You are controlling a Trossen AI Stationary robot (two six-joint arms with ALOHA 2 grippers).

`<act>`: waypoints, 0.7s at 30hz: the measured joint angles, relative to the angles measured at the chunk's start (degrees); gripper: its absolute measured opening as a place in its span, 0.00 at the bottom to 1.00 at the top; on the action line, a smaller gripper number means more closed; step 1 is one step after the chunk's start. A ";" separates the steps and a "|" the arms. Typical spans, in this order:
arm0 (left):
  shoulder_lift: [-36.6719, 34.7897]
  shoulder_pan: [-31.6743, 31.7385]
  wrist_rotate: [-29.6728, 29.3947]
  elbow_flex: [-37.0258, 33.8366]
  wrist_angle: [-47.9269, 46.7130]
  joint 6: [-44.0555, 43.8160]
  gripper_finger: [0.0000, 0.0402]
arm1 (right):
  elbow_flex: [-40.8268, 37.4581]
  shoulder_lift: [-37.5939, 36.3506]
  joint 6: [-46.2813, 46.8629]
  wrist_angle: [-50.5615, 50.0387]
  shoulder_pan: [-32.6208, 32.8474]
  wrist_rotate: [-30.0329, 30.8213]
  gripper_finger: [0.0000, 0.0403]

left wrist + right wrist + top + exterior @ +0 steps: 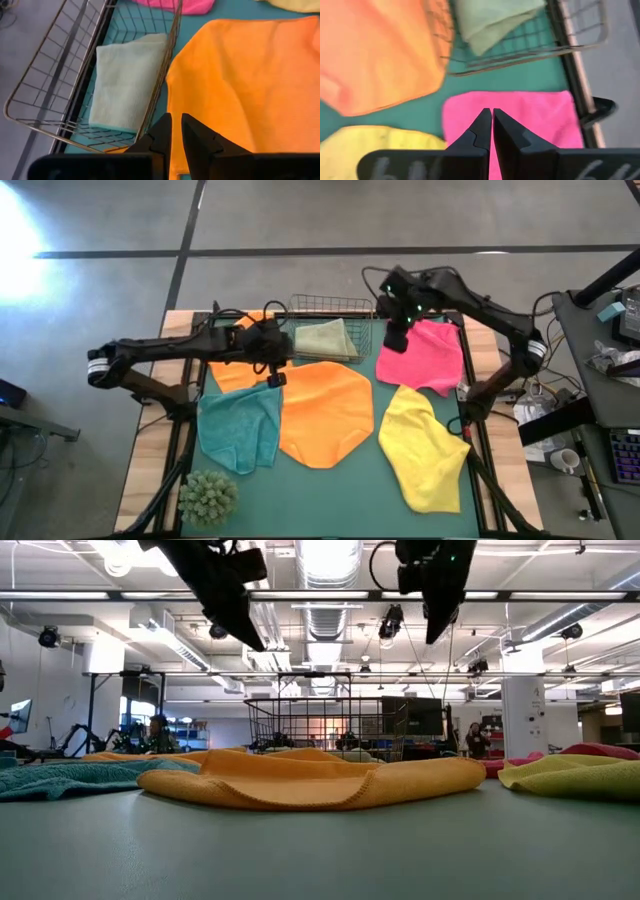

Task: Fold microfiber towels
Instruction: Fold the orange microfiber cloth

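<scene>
Both pincers aloft, empty.
Left pincer (176, 131) nearly pressed together over orange towel (325, 413); right pincer (492, 129) pressed together above pink towel (422, 357), at 1 o'clock.

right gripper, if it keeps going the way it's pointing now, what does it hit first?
Most likely the pink towel. The right gripper hangs shut and empty above it, fingertips aimed down at the cloth. The wire basket with the folded pale green towel lies farther on, off that line. Height above the towel is unclear.

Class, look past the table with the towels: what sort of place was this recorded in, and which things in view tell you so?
Probably a large industrial lab or workshop: exposed ceiling ducts and strip lights run overhead, the polished concrete floor surrounds the table, and a cluttered desk with cables stands beside it.
</scene>
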 joint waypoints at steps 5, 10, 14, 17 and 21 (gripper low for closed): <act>-0.87 -1.29 -0.01 -0.10 -1.90 0.02 0.08 | -5.56 -4.84 5.95 3.66 6.91 0.04 0.02; -0.89 -2.54 0.02 0.32 -6.81 -0.08 0.15 | -10.76 -8.74 13.81 8.66 14.75 0.09 0.02; -0.88 -4.13 0.87 0.28 -10.16 -4.71 0.26 | -13.17 -9.74 19.54 10.28 21.29 0.49 0.02; -0.65 -5.75 4.66 0.09 -10.70 -9.10 0.34 | -14.59 -9.50 23.94 11.32 25.83 0.58 0.02; 0.18 -8.98 8.30 -0.96 -10.11 -10.02 0.39 | -16.24 -9.13 28.20 15.26 31.26 3.80 0.02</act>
